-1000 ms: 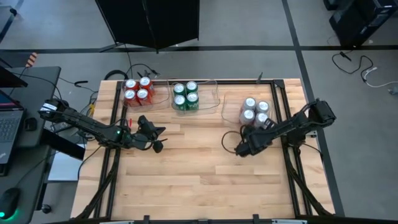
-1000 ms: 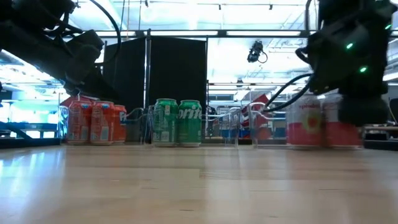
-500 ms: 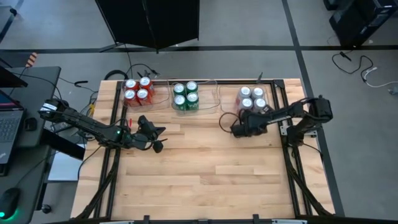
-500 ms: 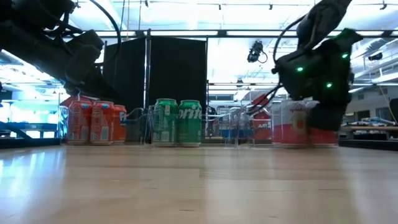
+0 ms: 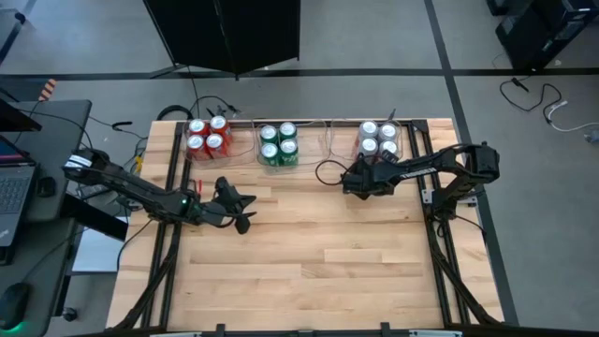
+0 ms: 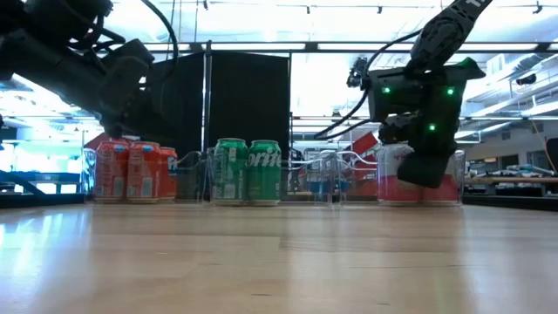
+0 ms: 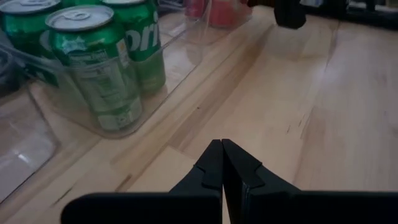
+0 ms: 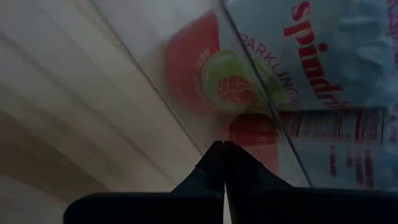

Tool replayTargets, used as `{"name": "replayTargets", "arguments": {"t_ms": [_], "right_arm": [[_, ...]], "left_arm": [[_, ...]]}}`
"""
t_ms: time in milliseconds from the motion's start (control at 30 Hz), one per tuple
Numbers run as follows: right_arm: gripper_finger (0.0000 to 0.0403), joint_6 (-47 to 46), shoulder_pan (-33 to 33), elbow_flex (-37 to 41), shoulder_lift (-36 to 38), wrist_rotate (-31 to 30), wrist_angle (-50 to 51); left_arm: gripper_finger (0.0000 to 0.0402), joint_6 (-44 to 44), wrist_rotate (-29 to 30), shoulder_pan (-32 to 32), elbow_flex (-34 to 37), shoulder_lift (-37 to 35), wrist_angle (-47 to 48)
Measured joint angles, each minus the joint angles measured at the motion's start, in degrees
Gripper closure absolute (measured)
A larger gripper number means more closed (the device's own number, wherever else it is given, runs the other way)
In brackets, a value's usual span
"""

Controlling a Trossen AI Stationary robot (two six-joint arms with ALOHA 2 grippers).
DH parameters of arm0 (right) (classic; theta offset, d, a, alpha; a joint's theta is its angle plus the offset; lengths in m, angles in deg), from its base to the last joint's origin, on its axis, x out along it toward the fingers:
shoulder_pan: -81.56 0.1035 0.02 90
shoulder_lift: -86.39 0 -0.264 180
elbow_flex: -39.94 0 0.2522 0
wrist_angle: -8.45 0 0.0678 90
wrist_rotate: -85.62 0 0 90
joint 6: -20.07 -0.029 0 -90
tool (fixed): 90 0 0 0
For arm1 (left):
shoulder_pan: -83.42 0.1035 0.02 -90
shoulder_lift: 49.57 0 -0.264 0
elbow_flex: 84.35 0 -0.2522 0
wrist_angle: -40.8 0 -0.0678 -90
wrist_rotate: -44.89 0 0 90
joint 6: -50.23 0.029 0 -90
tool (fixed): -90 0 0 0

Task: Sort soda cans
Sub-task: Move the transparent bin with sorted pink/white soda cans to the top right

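Three clear trays stand along the far edge. One holds the red cans (image 5: 208,136), the middle one the green cans (image 5: 280,145) (image 7: 93,62), and the right one the silver-white cans (image 5: 378,140) (image 8: 323,56). My right gripper (image 5: 348,180) (image 8: 222,146) is shut, just on the near side of the silver-white cans' tray (image 6: 390,174). My left gripper (image 5: 249,199) (image 7: 222,146) is shut and hovers over bare wood on the near side of the green cans, touching nothing. My right gripper has its shut fingertips against the clear wall (image 8: 239,134) of the silver-white cans' tray, low down near its base on the near side. It comes at the wall low over the table, from the near side. The tray stands flat on the table.
Black frame rails run along the table's left (image 5: 174,178) and right (image 5: 423,178) sides. Cables lie beyond the far edge (image 5: 211,105). The wide wooden surface (image 5: 309,262) toward the near edge carries nothing. A laptop sits off the table at the left (image 5: 14,187).
My right gripper has swept toward the far edge and somewhat left, turning as it went, and stayed shut. The tray of silver-white cans has slid along the table toward the far edge, into line with the other two trays. My left gripper has shifted slightly rightward.
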Motion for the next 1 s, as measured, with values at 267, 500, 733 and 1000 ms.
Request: {"name": "replayTargets", "arguments": {"t_ms": [267, 500, 733, 1000], "right_arm": [[0.0403, 2.7, 3.2, 0.0, 6.5, 1.8, 3.2], [0.0403, 2.8, 8.0, -0.1, 17.7, 12.6, 2.1], [0.0403, -3.5, 4.6, 5.6, 20.1, 13.2, 8.1], [0.0403, -3.5, -4.5, 12.5, 20.2, 5.3, -0.4]], "left_arm": [[0.0400, 1.8, -1.9, 0.1, -0.1, 9.2, -10.4], [0.0400, 2.8, -2.0, 1.3, -2.4, 11.4, -12.6], [0.0400, 2.8, -2.4, 2.2, -5.2, 10.8, -6.0], [0.0400, 0.7, -8.4, 10.6, -5.4, 12.1, -9.0]]}}
